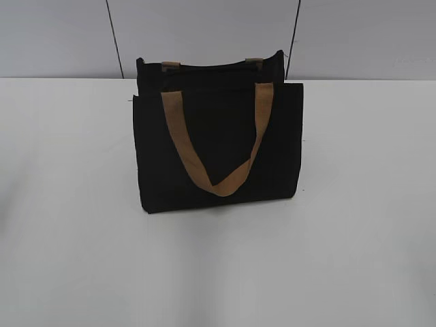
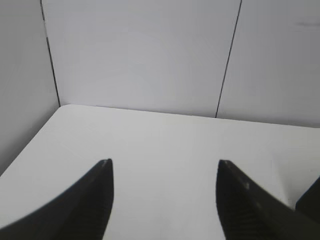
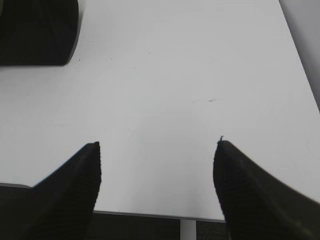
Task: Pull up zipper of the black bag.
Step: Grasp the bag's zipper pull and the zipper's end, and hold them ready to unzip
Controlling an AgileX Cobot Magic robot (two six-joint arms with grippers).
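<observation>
White table (image 1: 68, 259) fills most of the scene, with pale wall panels behind it. At the far middle of the table, the black bag (image 1: 218, 146) is stood upright, its front turned toward the near side. One tan strap (image 1: 216, 139) is hung down over the front in a loop. The zipper runs along the top edge, but it is too dark to be picked out, and its little metal tab cannot be seen.

Neither arm is seen in the outside view. The left gripper (image 2: 165, 172) is held over bare table with its jaws wide apart and nothing between them; only a dark corner of the bag shows at the right edge there. The right gripper (image 3: 157, 150) is also spread wide and empty, near the table's near edge, with a bag corner far off to its left.

The reach has probably been started. To do it well, the bag should likely be held steady by one gripper while the tab is found and pinched by the other. The tab should be pulled straight along the top edge, slowly, so the soft bag is not tipped over.
</observation>
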